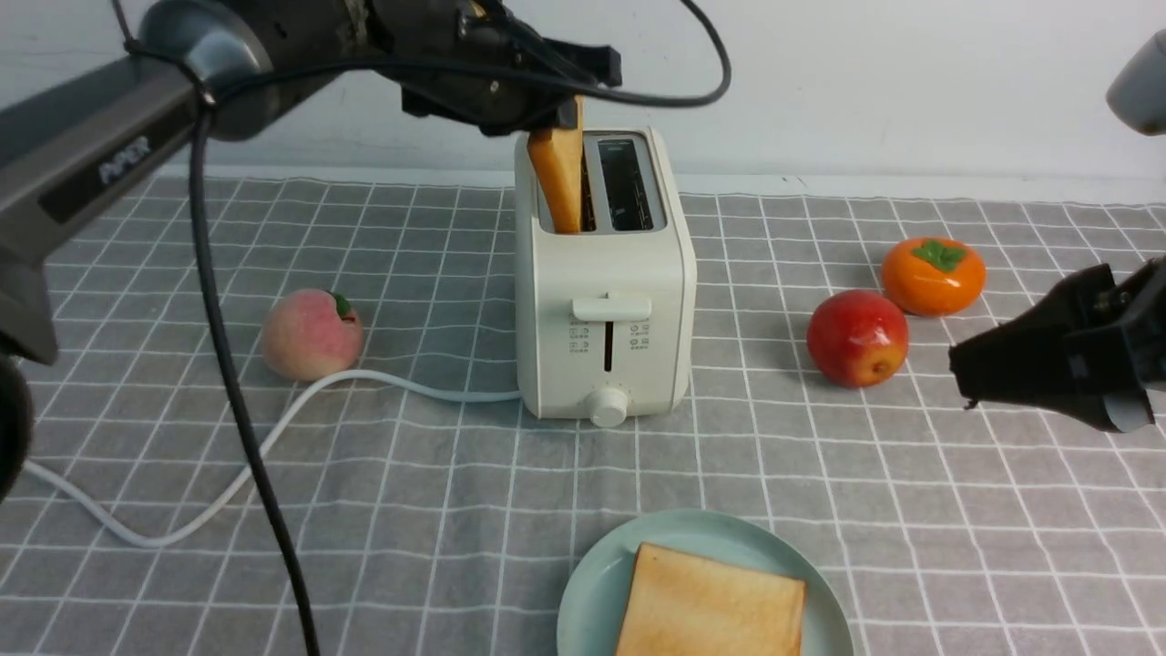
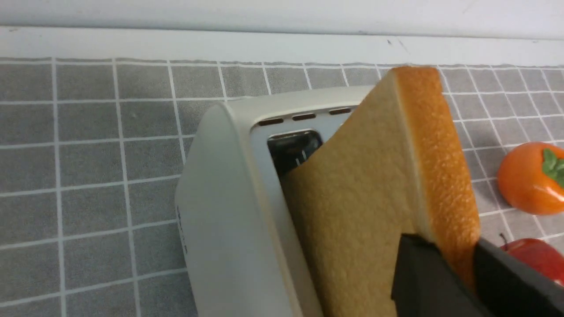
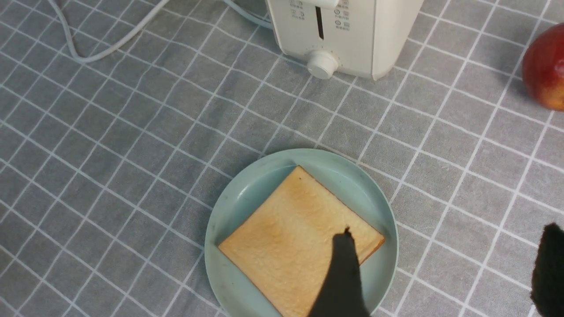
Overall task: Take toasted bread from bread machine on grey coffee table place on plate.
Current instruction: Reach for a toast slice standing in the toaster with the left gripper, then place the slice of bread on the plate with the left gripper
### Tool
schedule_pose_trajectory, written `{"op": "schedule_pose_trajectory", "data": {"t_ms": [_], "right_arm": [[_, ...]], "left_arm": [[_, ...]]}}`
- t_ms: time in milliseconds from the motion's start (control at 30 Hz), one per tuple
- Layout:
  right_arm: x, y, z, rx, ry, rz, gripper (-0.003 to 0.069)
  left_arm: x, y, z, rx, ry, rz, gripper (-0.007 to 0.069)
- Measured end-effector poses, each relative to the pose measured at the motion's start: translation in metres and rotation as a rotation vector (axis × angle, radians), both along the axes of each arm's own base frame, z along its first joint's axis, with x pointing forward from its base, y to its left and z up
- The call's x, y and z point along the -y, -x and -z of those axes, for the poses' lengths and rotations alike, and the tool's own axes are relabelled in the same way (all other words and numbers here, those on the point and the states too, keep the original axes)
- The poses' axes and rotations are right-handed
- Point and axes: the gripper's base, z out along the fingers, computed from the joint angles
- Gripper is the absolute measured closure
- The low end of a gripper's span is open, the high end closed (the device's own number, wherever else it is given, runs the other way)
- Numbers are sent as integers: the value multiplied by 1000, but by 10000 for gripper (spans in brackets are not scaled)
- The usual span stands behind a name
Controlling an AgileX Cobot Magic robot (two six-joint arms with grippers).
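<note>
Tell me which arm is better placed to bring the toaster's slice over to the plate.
The left, I'd say: its hand already grips the slice, which sits in the toaster's left slot. The right hand is open and well away from the toaster.

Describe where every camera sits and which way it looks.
Front: between the arms, facing forward over the toaster; both arms show.
Left wrist: on the left arm, looking down at the toaster and the slice in its slot; dark fingers show.
Right wrist: on the right arm, looking down at the plate; dark fingers show.
Front and right wrist share the toaster and plate.
</note>
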Motion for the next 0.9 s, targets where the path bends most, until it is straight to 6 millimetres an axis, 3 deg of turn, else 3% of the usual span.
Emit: {"op": "schedule_pose_trajectory", "data": {"t_ms": [100, 200, 267, 300, 367, 433, 533, 567, 600, 667, 733, 767, 900], "right_arm": [[0, 0, 0, 0, 0, 0, 126], [0, 0, 0, 0, 0, 0, 126], [0, 0, 0, 0, 0, 0, 126], [0, 0, 0, 0, 0, 0, 126], [0, 0, 0, 0, 0, 0, 127], [0, 0, 0, 0, 0, 0, 130], [0, 0, 0, -2, -4, -1, 131], [-1, 0, 0, -2, -11, -1, 131], [-1, 0, 0, -2, -13, -1, 131], [-1, 0, 0, 2, -24, 2, 131], [-1, -1, -1, 8, -26, 4, 131], [-1, -1, -1, 8, -26, 4, 131], [-2, -1, -1, 7, -29, 4, 132]], "left_arm": [[-13, 36, -55, 63, 3, 19, 555], [-28, 75, -96, 105, -59, 73, 555], [-33, 92, -109, 115, -98, 109, 555], [-39, 114, -120, 117, -143, 169, 555], [-41, 127, -117, 89, -181, 229, 555], [-40, 144, -104, 30, -190, 338, 555], [-29, 151, -61, -88, -145, 486, 555], [-25, 152, -39, -140, -114, 534, 555], [-24, 152, -39, -133, -104, 541, 555], [-13, 153, 9, -243, 26, 599, 555], [-2, 153, 48, -324, 246, 581, 555], [-3, 153, 51, -326, 240, 579, 555], [1, 145, 103, -443, 538, 366, 555]]}}
